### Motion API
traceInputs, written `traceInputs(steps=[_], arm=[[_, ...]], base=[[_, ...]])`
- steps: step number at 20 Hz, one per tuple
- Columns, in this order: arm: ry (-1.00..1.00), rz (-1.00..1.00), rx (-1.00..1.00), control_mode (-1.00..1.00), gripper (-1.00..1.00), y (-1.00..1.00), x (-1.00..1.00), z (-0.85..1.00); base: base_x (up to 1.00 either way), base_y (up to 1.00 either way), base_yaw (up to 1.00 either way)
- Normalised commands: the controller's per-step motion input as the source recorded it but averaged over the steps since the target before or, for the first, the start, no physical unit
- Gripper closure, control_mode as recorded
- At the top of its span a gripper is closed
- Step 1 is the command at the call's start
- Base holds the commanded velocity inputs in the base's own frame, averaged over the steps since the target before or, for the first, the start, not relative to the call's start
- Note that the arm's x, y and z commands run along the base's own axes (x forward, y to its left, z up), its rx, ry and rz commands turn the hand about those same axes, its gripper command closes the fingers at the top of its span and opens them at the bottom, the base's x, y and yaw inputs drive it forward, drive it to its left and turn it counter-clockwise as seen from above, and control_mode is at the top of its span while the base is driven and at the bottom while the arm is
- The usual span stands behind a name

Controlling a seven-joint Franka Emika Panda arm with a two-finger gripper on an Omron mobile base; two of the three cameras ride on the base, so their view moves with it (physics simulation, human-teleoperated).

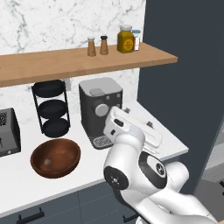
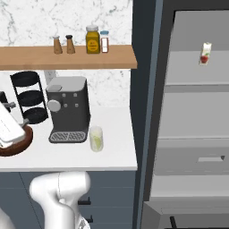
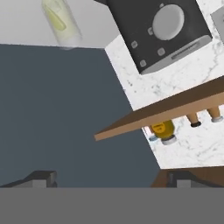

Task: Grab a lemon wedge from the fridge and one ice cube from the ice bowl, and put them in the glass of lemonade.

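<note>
My gripper (image 3: 109, 178) is spread wide with nothing between the fingertips, facing the dark side wall of the fridge (image 3: 61, 109). In the hand view the glass of lemonade (image 3: 61, 22) sits up at eleven o'clock with the lemon wedge (image 3: 57, 19) inside it. From the right base view the glass stands on the counter (image 2: 112, 156) at four o'clock from the coffee machine (image 2: 68, 107). The ice bowl (image 1: 55, 157) lies at eight o'clock from that machine, a pale ice cube (image 1: 47, 162) inside.
</note>
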Motion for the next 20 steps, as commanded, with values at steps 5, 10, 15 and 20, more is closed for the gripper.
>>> traceInputs(steps=[5, 10, 15, 20], arm=[[-0.04, 0.01, 0.06, -1.00, -1.00, -0.14, -0.18, 0.00], [0.00, 0.00, 0.00, -1.00, -1.00, -0.01, 0.00, 0.00], [0.00, 0.00, 0.00, -1.00, -1.00, 0.00, 0.00, 0.00], [-0.01, 0.01, -0.01, -1.00, -1.00, 0.01, 0.00, 0.00]], base=[[0.00, 0.00, 0.00], [0.00, 0.00, 0.00], [0.00, 0.00, 0.00], [0.00, 0.00, 0.00]])
